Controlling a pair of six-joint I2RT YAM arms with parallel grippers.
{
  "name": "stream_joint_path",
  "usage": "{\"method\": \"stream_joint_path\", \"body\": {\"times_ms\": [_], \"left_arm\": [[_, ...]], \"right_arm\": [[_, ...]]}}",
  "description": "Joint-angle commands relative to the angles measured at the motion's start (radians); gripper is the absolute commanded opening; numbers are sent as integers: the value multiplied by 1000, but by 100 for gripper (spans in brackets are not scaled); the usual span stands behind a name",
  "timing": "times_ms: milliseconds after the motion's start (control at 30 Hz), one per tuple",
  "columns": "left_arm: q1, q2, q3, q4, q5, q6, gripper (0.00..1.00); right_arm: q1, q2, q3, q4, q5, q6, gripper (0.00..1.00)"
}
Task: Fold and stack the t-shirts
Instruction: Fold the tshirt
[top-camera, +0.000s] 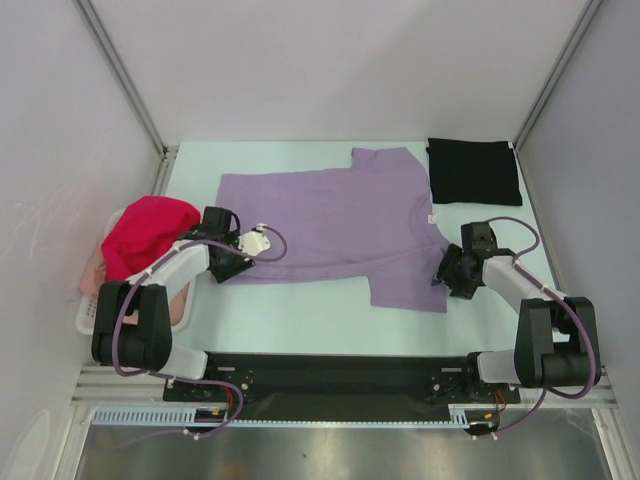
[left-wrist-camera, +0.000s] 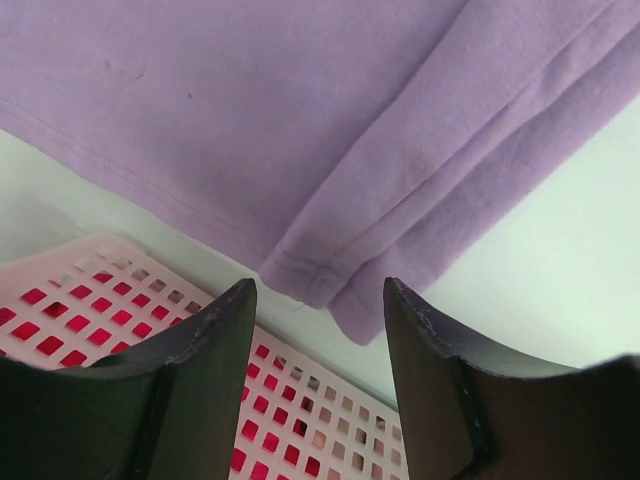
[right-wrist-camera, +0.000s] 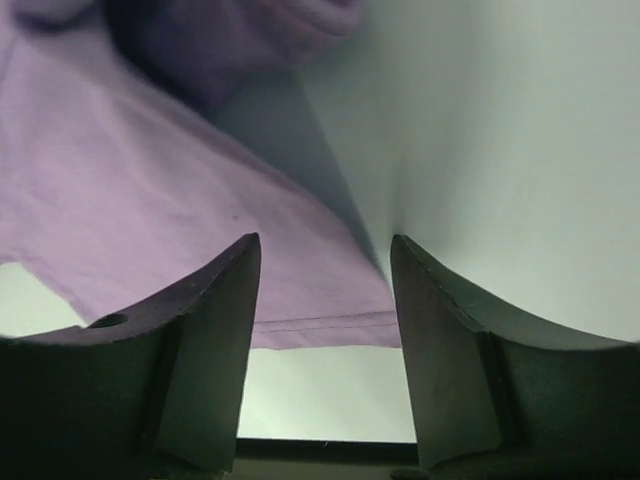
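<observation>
Lavender t-shirt (top-camera: 330, 225) lies spread flat, unfolded. At its far right, 1 black t-shirt (top-camera: 473, 170) lies folded. At its left, the magenta-red t-shirt (top-camera: 148, 232) and the peach-pink t-shirt (top-camera: 93, 265) sit heaped in the basket (top-camera: 88, 318). Left gripper (left-wrist-camera: 320, 290) and right gripper (right-wrist-camera: 325, 245) flank its near edge, jaws released and empty. Judged progress: 1 folded, 3 remaining.

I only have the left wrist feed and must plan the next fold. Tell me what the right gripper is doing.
Observer: The right gripper is open at the lavender shirt's near right edge, holding nothing.
Operator: Report where any folded shirt is.
Observer: A black folded shirt lies at the table's far right corner, apart from the lavender one.
Operator: Say what the basket holds.
Observer: The white basket, on the left, holds a magenta-red shirt over a pale peach-pink one.
</observation>
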Motion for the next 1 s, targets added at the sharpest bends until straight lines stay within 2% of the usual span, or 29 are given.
{"method": "stream_joint_path", "body": {"times_ms": [0, 33, 67, 167, 300, 400, 500, 533, 700, 967], "left_arm": [[-11, 6, -18, 67, -28, 60, 59], [-11, 4, -29, 76, -38, 74, 59], [-11, 6, -50, 91, -51, 79, 58], [-11, 10, -72, 169, -95, 87, 54], [-11, 26, -87, 162, -78, 97, 53], [-10, 46, -98, 185, -92, 110, 53], [-10, 52, -72, 174, -101, 93, 33], [-10, 49, -51, 159, -94, 77, 22], [-7, 1, -40, 122, -69, 62, 3], [55, -28, 46, 67, -40, 31, 0]], "right_arm": [[38, 27, -4, 71, -22, 13, 58], [38, 31, -9, 79, -19, 13, 53], [38, 34, -12, 84, -17, 13, 39], [38, 31, -12, 92, -5, 7, 16], [33, 1, 5, 73, -11, -4, 2], [12, -39, 14, 58, -23, -11, 0], [-8, -73, 27, 27, -43, -24, 0], [-13, -97, 33, 18, -45, -28, 0], [-14, -153, 73, -36, -71, -44, 0], [-46, -179, 188, -8, -232, -63, 0]]}}
